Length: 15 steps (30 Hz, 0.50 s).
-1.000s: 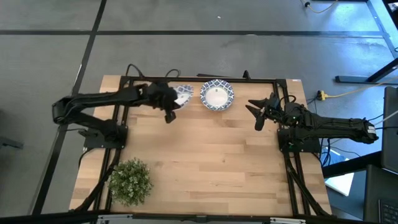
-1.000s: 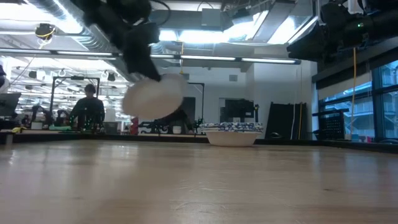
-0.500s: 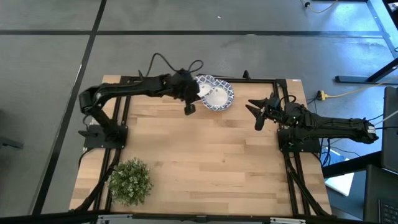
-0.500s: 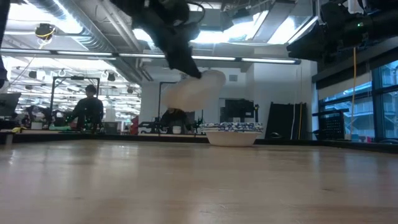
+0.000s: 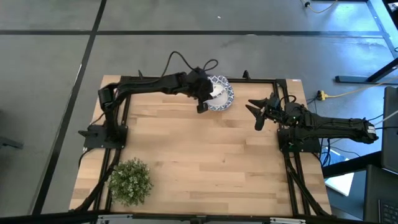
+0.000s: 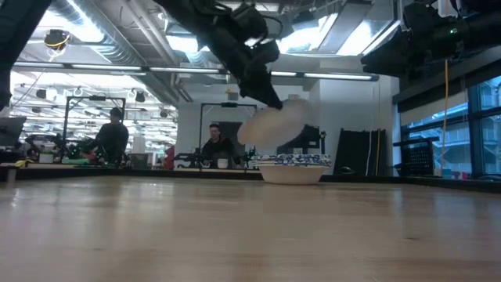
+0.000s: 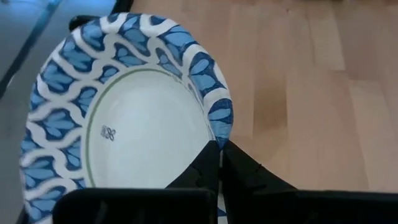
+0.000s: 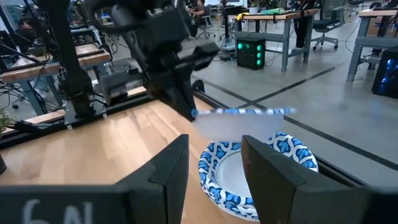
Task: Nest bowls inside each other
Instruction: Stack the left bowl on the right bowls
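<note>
Left hand (image 5: 202, 99), clamped on a bowl's (image 6: 274, 125) rim, hangs it tilted above the stack (image 5: 219, 94) at top centre of the worktop (image 5: 205, 162). Released off-centre, it could catch the rim and slide off. Right hand (image 5: 260, 115) waits, fingers apart.

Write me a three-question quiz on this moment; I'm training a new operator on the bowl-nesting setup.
1. True or false: the left gripper holds a bowl above the bowl on the table.
2. Which arm waits at the table's right edge?
3. The plant stands: A) by the bowls B) at the near left corner C) under the right gripper.

Key: 1 true; 2 the right arm; 3 B.
</note>
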### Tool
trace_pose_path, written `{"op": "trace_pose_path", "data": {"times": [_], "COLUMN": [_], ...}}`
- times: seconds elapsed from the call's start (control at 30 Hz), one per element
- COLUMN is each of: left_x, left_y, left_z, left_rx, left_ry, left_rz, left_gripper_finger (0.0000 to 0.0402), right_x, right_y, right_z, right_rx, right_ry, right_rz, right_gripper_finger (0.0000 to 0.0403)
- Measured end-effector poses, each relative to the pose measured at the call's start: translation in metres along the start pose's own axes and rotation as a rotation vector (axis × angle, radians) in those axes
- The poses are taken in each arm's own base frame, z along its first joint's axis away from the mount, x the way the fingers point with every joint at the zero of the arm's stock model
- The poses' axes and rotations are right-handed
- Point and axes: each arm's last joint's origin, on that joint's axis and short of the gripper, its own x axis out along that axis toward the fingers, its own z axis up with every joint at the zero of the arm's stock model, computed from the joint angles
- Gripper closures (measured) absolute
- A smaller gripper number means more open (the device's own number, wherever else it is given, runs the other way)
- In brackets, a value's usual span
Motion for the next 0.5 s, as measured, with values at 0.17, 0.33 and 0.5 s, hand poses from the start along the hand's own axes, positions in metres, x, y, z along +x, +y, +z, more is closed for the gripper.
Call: {"op": "trace_pose_path", "data": {"times": [0.17,0.33,0.5], "left_x": [0.019,0.039,0.046], "left_y": [0.003,0.005,0.001], "left_z": [0.001,-0.001,-0.002], "left_rx": [0.006,0.003,0.008], "left_ry": [0.016,0.038,0.048], "left_rz": [-0.002,-0.017,-0.023], "left_gripper_finger": [0.0401,0.0401,0.0396], "right_x": [0.000,0.000,0.000], "right_y": [0.000,0.000,0.000], "right_z": [0.000,0.000,0.000], "right_rx": [-0.003,-0.003,-0.003], "right_ry": [0.001,0.001,0.001], "right_rz": [0.000,0.000,0.001], "right_gripper_finger": [0.0253,0.0253,0.0253]}}
